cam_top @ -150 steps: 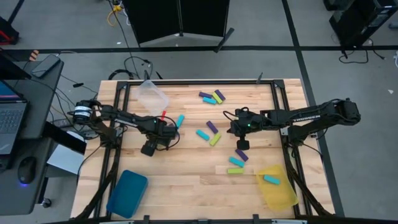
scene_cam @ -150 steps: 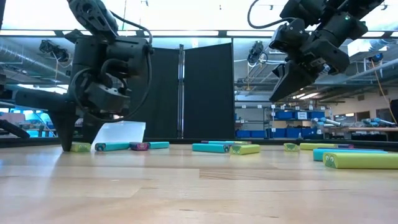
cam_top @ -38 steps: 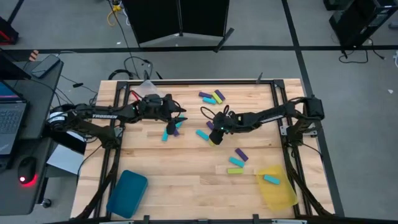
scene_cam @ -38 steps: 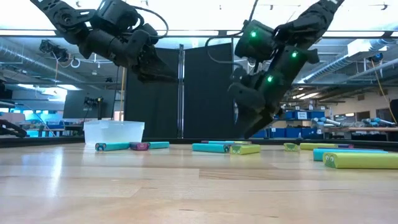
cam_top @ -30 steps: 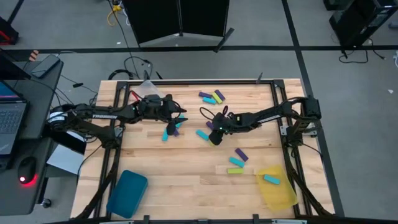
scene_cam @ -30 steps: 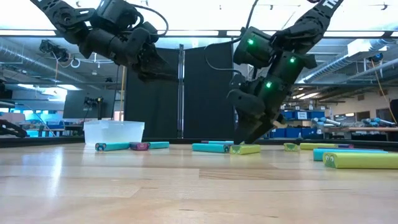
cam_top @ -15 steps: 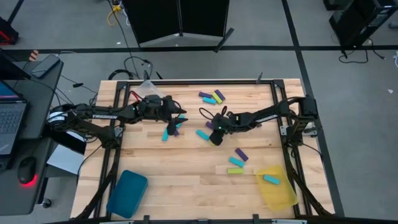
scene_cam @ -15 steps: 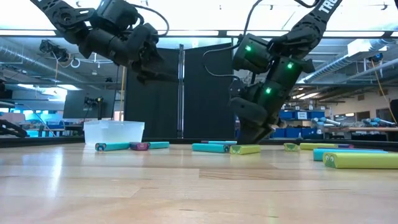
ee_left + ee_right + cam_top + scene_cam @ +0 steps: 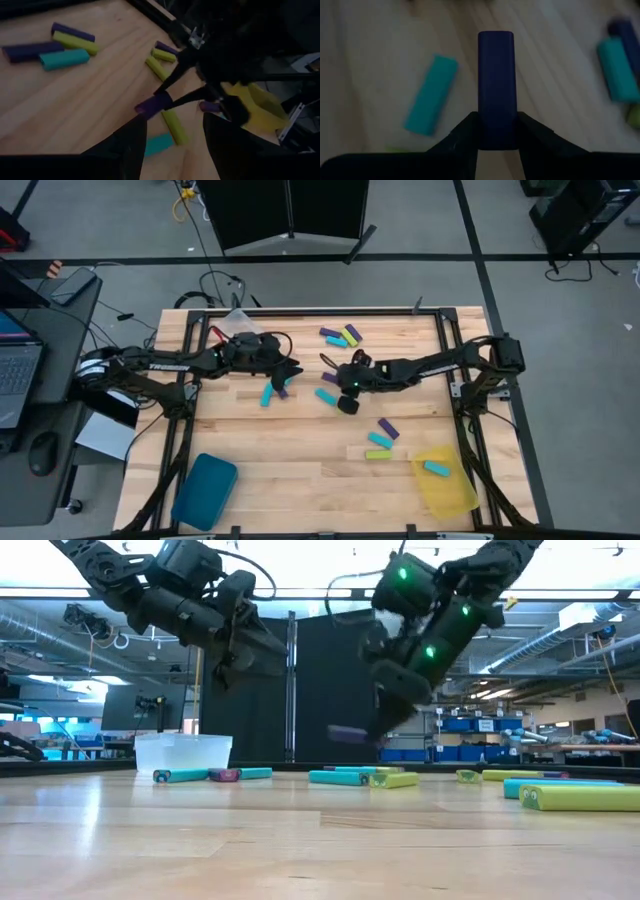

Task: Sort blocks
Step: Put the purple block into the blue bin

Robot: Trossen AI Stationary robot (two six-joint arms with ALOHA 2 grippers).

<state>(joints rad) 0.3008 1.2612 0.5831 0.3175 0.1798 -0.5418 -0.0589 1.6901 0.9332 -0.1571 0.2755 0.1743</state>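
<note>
We are holding a purple block point(image 9: 496, 85) in the right gripper point(image 9: 496, 131), lifted clear of the desk point(image 9: 300, 470) near its middle. The two dark fingers point(image 9: 461, 134) are pinching one end of the block, one on each long side. The block is a smooth oblong with rounded corners and a matte face, and its long axis is running straight out from between the fingers. In the low view it point(image 9: 349, 733) is lying about level in the air, above the blocks on the desk.

The left gripper point(image 9: 287, 366) is hovering over the left middle of the desk, with its fingers point(image 9: 125, 145) standing wide apart and holding nothing. Just under it a cyan block point(image 9: 266, 394) and a small purple one point(image 9: 281, 389) are lying on the boards.

The desk is pale wood planks with a visible grain. More blocks are lying flat on it: a cluster of purple, cyan and yellow-green ones point(image 9: 341, 336) at the far middle, a cyan one point(image 9: 325, 395) just left of the right gripper, and a purple point(image 9: 387, 428), a cyan point(image 9: 380, 441) and a yellow-green one point(image 9: 378, 454) near the right.

A yellow tray point(image 9: 450, 492) of translucent plastic is sitting at the near right corner with a cyan block point(image 9: 436, 469) in it. A teal tray point(image 9: 204, 490) with rounded corners is at the near left, and a clear tray point(image 9: 240, 326) at the far left.
</note>
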